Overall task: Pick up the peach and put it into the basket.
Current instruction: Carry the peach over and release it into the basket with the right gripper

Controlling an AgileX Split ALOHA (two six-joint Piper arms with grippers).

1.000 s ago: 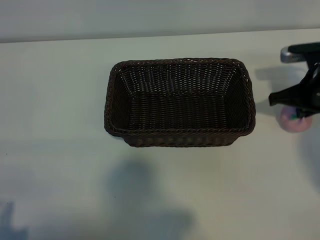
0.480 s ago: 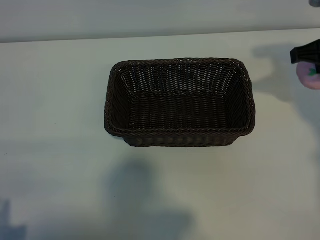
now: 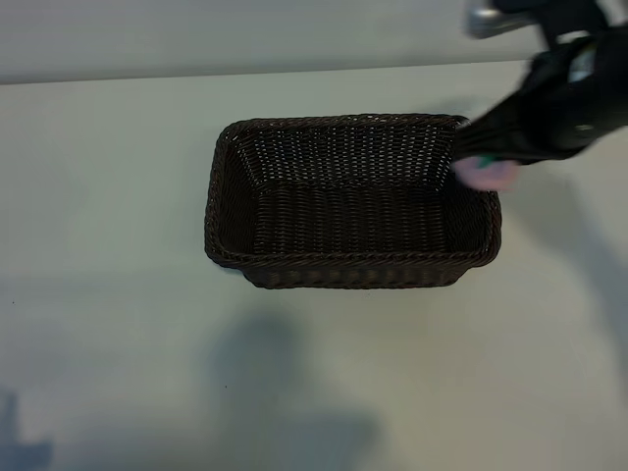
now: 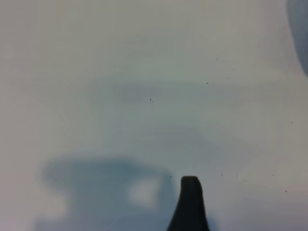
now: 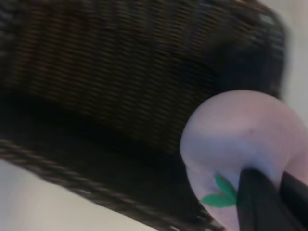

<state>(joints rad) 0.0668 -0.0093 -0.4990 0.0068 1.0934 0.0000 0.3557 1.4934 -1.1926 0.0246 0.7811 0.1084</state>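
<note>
The peach [image 3: 488, 173] hung in the air over the right end of the basket [image 3: 353, 267], just inside its right rim toward the far corner, clear of the wicker floor below it. It was a small pale-pink ball, and from the right wrist view its green leaf mark showed low on the fruit [image 5: 236, 144], next to a dark finger pressed against it. The right gripper [image 3: 483, 157] had its fingers clamped on the peach, reaching in from the upper right with its black body slanting down toward the basket. The basket itself stood in the middle of the counter [image 3: 118, 294], a large dark-brown woven rectangle with rounded corners, sloping sides and a braided rim, its long sides running left to right and nothing lying inside it. Seen from the right wrist, the woven wall and braided edge [image 5: 96, 86] filled the space behind the fruit. The left gripper [image 4: 190, 202] was well away from all this, hanging over bare counter with its fingers apart; only one dark fingertip showed in its own wrist view, above a soft shadow on the pale surface.
</note>
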